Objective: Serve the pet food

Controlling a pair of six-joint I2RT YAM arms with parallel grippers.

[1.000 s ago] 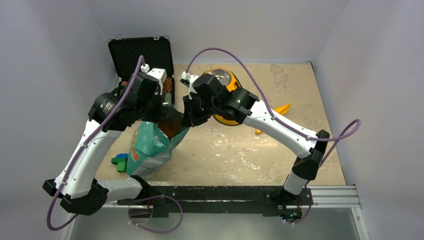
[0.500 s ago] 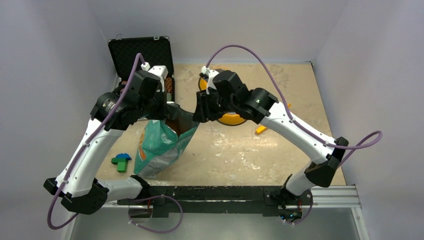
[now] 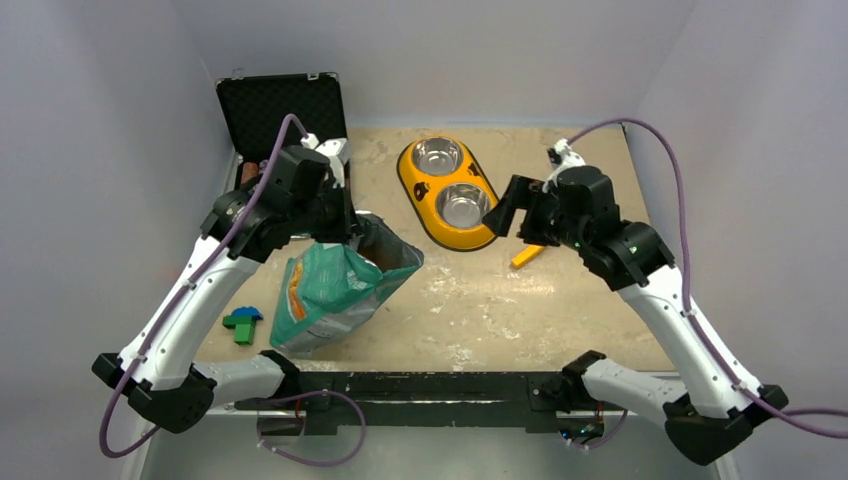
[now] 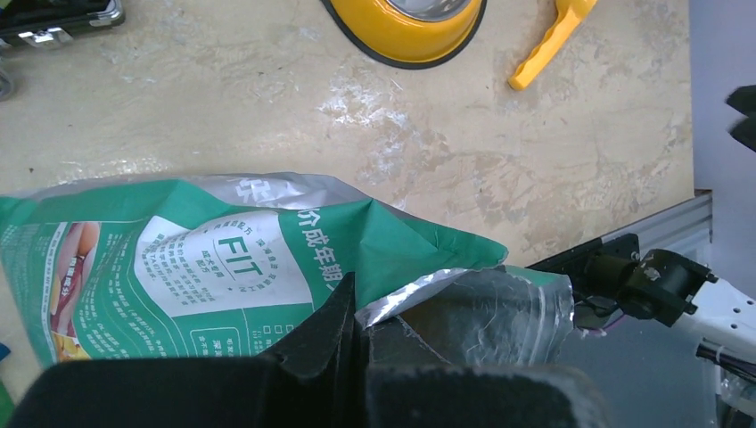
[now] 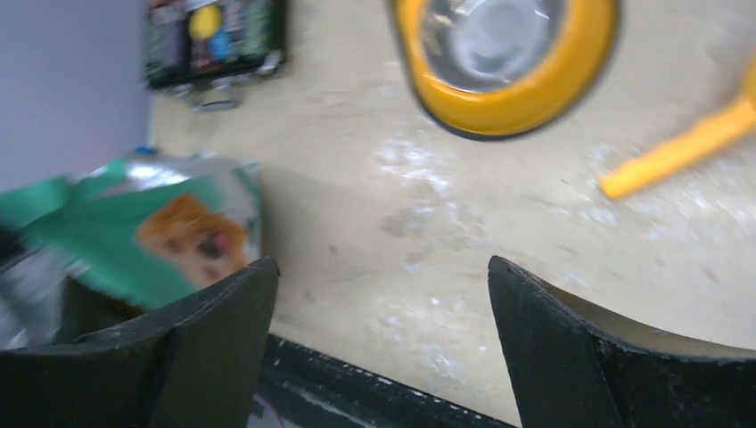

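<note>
On the table's left, the left claw (image 3: 348, 230) pinches shut on the rim of the one pouch (image 3: 322, 292), likely to hold its mouth open, food presumably inside, unseen, while the right claw (image 5: 382, 267) gapes empty beside two bowls (image 3: 463, 205) and one scoop (image 3: 528, 257).

R jaws opened, left pouch (image 3: 330, 290), swung right; bowls (image 3: 425, 190) now uncovered.
</note>
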